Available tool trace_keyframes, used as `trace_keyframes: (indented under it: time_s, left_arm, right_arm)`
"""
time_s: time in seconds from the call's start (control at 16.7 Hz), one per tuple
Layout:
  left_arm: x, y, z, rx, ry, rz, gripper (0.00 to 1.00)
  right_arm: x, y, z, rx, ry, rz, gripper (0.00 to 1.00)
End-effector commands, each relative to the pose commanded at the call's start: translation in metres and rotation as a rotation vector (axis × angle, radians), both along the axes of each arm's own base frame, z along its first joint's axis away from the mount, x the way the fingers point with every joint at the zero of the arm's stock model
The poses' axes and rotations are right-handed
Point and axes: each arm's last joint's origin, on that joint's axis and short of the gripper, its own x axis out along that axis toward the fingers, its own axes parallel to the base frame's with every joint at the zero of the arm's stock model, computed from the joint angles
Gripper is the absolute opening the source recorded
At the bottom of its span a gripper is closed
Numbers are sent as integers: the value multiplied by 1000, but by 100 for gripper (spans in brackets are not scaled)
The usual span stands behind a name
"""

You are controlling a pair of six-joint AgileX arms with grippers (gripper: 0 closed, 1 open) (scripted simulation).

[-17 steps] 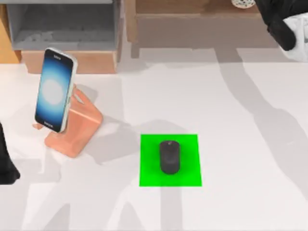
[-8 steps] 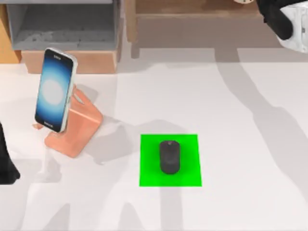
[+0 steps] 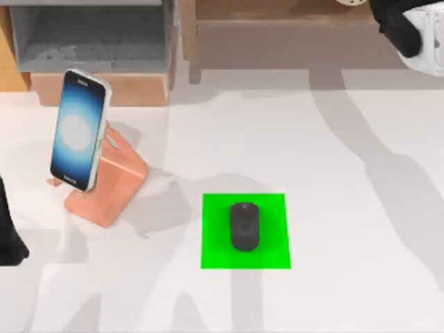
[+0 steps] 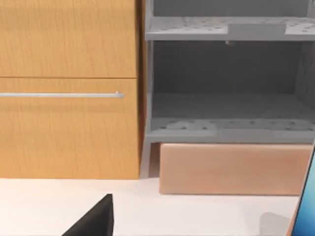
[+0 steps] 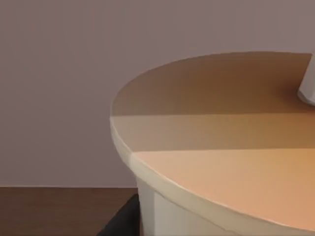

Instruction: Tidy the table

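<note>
Counter scene with mouse, phone and shelf; both arms at the edges.

A dark mouse (image 3: 245, 226) lies on the green patch (image 3: 215, 253) near the middle of the white counter (image 3: 347, 208). Left of it, a phone (image 3: 79, 129) leans upright on a pink stand (image 3: 118, 184). The shelf (image 3: 97, 41) stands along the far edge. The left hand (image 3: 8, 239) is at the left edge, the right hand (image 3: 402, 31) at the far right corner; whether either is apart or together cannot be told.

Wooden shelf unit (image 3: 104, 76) — grey compartment (image 4: 226, 93)
</note>
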Motion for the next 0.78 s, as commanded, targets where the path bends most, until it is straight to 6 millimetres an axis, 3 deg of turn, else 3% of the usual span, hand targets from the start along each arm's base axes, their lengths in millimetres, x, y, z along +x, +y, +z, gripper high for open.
trace_keyframes:
  time_s: [0.42, 0.78]
  left_arm:
    - [0, 0, 0, 0, 0, 0, 100]
    - [0, 0, 0, 0, 0, 0, 100]
  right_arm:
    - [0, 0, 0, 0, 0, 0, 98]
    - [0, 0, 0, 0, 0, 0, 100]
